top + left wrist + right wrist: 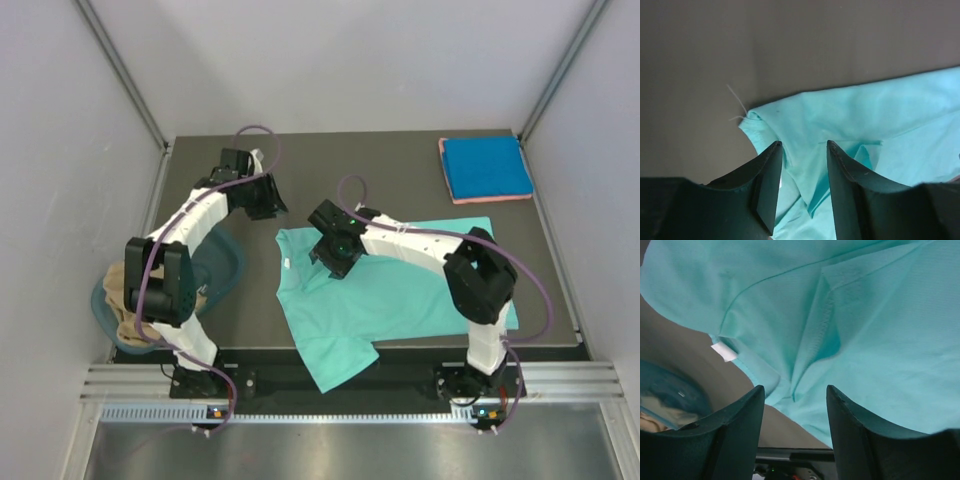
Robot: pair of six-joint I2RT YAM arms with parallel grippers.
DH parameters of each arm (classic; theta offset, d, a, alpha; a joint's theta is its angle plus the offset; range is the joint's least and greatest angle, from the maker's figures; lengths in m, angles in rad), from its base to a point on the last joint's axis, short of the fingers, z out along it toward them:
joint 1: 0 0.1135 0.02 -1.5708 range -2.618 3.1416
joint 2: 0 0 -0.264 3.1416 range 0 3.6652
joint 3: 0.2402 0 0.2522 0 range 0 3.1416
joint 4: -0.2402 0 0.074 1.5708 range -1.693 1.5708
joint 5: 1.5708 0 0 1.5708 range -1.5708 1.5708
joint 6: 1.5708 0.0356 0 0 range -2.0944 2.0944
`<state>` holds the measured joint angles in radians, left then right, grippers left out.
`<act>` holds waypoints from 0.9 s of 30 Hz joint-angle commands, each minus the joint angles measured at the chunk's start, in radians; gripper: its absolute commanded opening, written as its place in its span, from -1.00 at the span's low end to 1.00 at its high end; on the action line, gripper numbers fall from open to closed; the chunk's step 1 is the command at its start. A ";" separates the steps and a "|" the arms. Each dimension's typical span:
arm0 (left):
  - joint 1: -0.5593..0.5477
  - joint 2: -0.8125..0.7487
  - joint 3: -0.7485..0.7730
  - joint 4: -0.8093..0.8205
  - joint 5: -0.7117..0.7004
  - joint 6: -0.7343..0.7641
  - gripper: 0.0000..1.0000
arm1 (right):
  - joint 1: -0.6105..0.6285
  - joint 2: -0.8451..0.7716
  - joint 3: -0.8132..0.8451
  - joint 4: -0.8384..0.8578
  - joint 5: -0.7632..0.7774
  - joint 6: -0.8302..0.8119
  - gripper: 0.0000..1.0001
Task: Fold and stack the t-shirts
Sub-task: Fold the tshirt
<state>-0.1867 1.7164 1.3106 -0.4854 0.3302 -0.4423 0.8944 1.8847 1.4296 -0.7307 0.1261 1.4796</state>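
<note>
A teal-green t-shirt [400,295] lies spread across the middle of the table, one sleeve hanging over the near edge. Its white neck label [723,352] shows in the right wrist view. My right gripper [338,252] hovers open over the creased cloth [865,315] near the collar, its jaws [795,389] holding nothing. My left gripper [265,200] stands open just beyond the shirt's far left corner [865,120], jaws [804,144] apart with cloth showing below them. A folded blue t-shirt [487,167] lies at the back right on a pink one [470,200].
A translucent teal tub [228,268] sits at the left edge, under the left arm, with tan cloth [120,290] in it. The tub [670,395] also shows at the lower left of the right wrist view. Grey walls close in the table on three sides.
</note>
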 commanded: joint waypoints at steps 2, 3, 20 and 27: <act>0.038 0.012 0.013 -0.047 -0.063 -0.015 -0.08 | 0.017 0.102 0.110 -0.073 -0.016 0.050 0.05; 0.049 0.006 0.003 -0.039 -0.069 -0.019 -0.08 | 0.020 0.112 0.126 -0.075 -0.016 0.056 0.04; 0.084 -0.024 -0.043 -0.022 -0.075 -0.022 -0.09 | 0.043 0.151 0.127 -0.092 -0.006 0.041 -0.69; 0.084 -0.017 -0.056 -0.010 -0.066 -0.032 -0.09 | 0.049 0.056 0.028 -0.055 0.035 0.005 -1.00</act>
<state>-0.1062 1.7260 1.2644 -0.5068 0.2638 -0.4694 0.9226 2.0239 1.4906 -0.8005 0.1230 1.5063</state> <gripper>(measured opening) 0.457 0.009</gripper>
